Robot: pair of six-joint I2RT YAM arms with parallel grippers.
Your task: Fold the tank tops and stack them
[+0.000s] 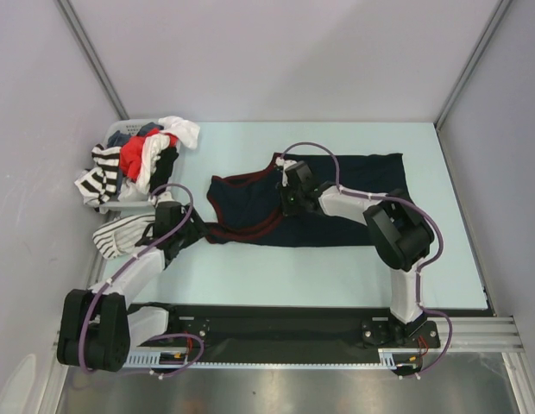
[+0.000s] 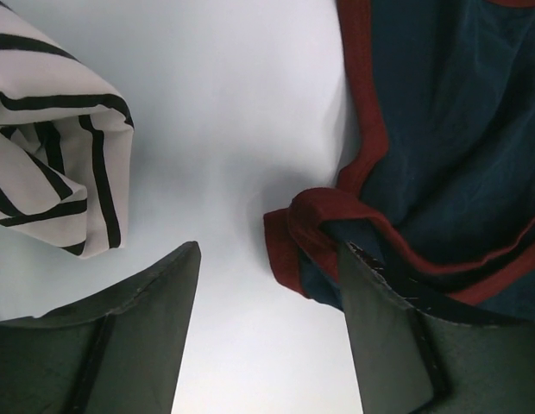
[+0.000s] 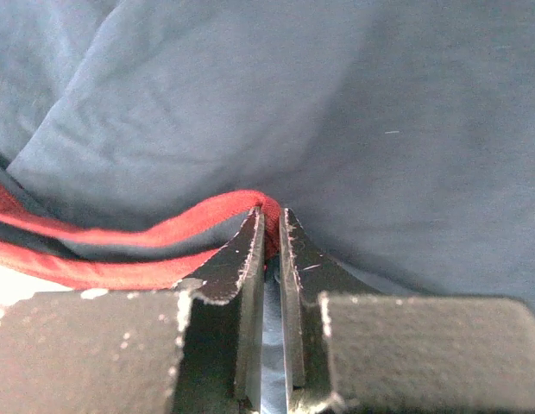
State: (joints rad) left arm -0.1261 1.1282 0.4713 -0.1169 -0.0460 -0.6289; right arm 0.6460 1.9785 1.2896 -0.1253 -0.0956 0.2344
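Observation:
The dark navy tank top (image 1: 336, 200) with maroon trim lies spread across the middle of the table. My right gripper (image 1: 291, 191) is shut on its maroon-trimmed strap (image 3: 207, 216), the cloth pinched between the fingertips over the navy fabric (image 3: 336, 112). My left gripper (image 1: 183, 226) is open just above the table, at the navy top's lower left shoulder strap (image 2: 315, 224). The strap's end reaches in between the jaws, near the right finger (image 2: 388, 328). The white tank top with thin dark stripes (image 1: 121, 235) lies bunched left of it and also shows in the left wrist view (image 2: 52, 155).
A white basket (image 1: 129, 205) at the back left holds a heap of clothes (image 1: 142, 159), red, white and black-striped, some hanging over its edge. Grey walls enclose the table on the left, back and right.

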